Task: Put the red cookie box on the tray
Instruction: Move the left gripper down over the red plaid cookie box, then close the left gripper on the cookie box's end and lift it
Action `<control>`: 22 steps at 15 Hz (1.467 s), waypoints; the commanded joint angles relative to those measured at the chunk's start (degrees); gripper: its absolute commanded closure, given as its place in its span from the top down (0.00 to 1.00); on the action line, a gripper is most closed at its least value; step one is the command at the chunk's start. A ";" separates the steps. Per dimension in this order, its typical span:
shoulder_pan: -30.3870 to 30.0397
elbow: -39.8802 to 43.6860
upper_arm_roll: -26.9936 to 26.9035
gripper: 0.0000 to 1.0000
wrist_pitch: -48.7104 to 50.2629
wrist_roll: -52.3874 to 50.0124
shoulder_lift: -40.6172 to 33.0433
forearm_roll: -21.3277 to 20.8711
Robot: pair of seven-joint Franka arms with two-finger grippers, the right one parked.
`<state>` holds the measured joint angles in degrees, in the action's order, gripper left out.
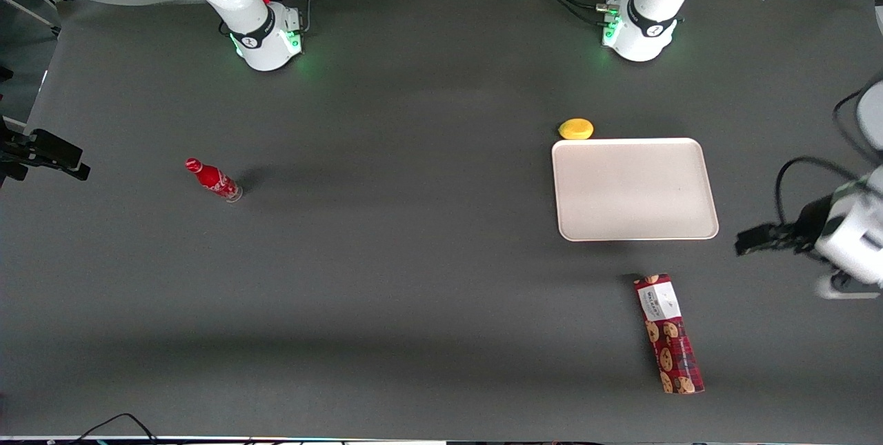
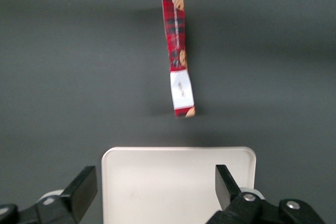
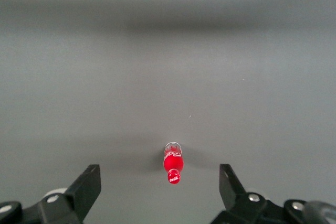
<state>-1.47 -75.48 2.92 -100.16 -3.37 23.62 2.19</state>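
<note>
The long plaid carton, the red cookie box (image 1: 668,333), lay flat near the smooth rounded-corner tray (image 1: 703,176); the hand (image 2: 156,184) hung wide, empty.

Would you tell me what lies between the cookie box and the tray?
Only bare dark tabletop separates the red cookie box and the tray, per front view; the open gripper hovers over the tray.

White script ran along the small red bottle (image 1: 212,180), too small to read. The red cookie box (image 1: 668,333) carried a white label (image 1: 661,300), its print illegible.
</note>
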 commanded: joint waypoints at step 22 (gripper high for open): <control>6.13 12.29 -3.98 0.55 -22.89 -11.40 32.98 -0.08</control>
<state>3.86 -61.33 -0.22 -120.83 -14.08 57.07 2.03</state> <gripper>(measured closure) 0.106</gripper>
